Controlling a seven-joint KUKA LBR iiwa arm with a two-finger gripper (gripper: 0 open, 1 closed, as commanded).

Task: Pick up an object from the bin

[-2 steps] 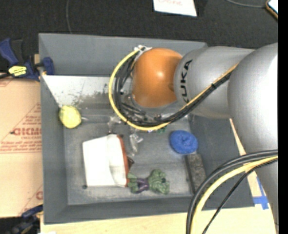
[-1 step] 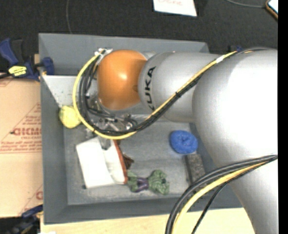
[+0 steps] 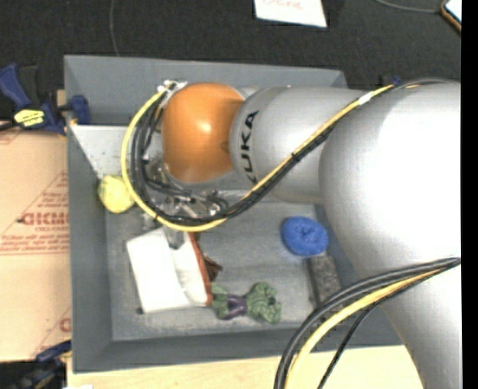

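The grey metal bin (image 3: 251,256) holds a yellow lump (image 3: 115,194), white flat box (image 3: 156,275), blue crumpled ball (image 3: 305,236), green-and-purple toy figure (image 3: 249,302) and dark grey block (image 3: 324,278).

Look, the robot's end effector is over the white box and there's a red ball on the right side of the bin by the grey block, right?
Not quite: the ball is blue, not red. The camera view shows it on the right side of the bin by the grey block, and the end effector is over the white box.
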